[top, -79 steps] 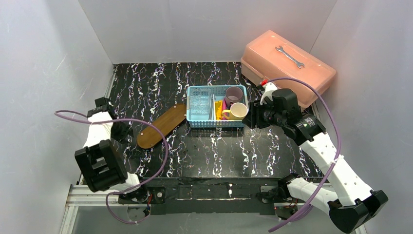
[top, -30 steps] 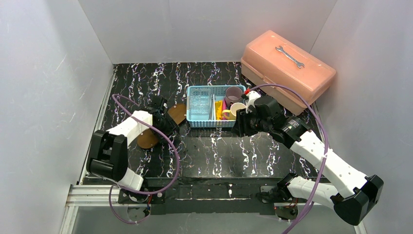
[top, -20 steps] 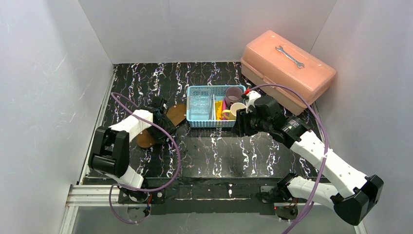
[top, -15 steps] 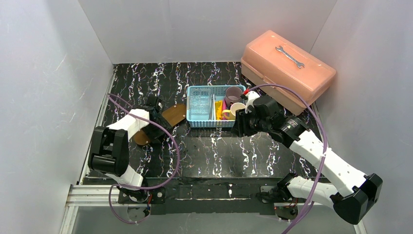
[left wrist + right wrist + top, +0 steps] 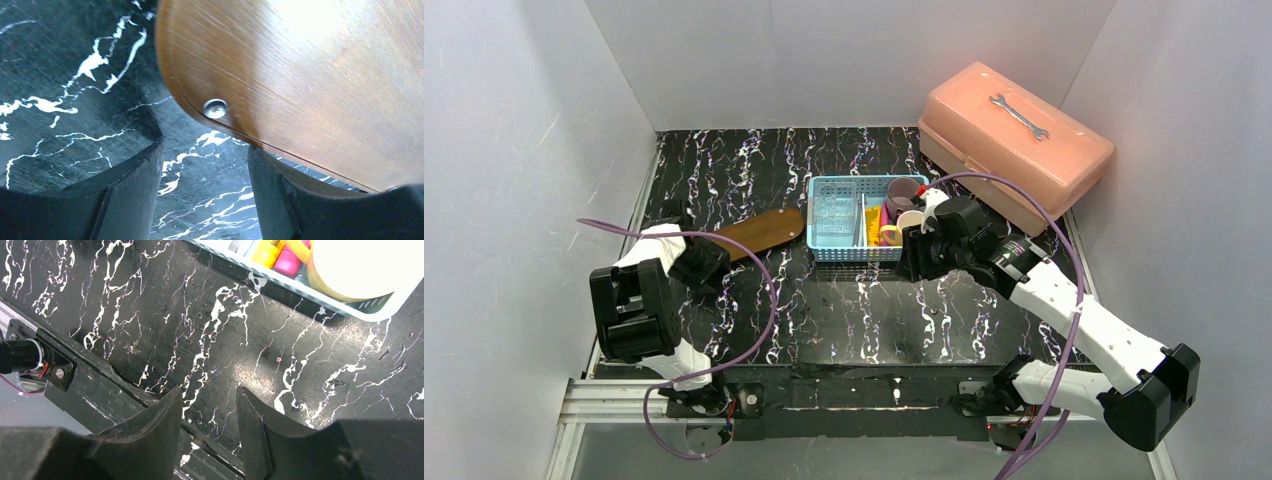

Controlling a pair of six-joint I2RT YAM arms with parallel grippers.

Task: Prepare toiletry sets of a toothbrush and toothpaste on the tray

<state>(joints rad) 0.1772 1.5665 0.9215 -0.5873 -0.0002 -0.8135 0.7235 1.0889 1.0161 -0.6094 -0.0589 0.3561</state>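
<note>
Tray (image 5: 759, 232): brown wooden board with rounded ends, lying aslant on the table (image 5: 844, 310), just left of the blue basket (image 5: 864, 252). Left hand (image 5: 205, 165) is open at its near end; rim contact cannot be told. Toothpaste (image 5: 270, 252), yellow and pink, sits in the basket, partly hidden by a cream cup (image 5: 360, 270). Right hand (image 5: 207, 405) is open over the table.
</note>
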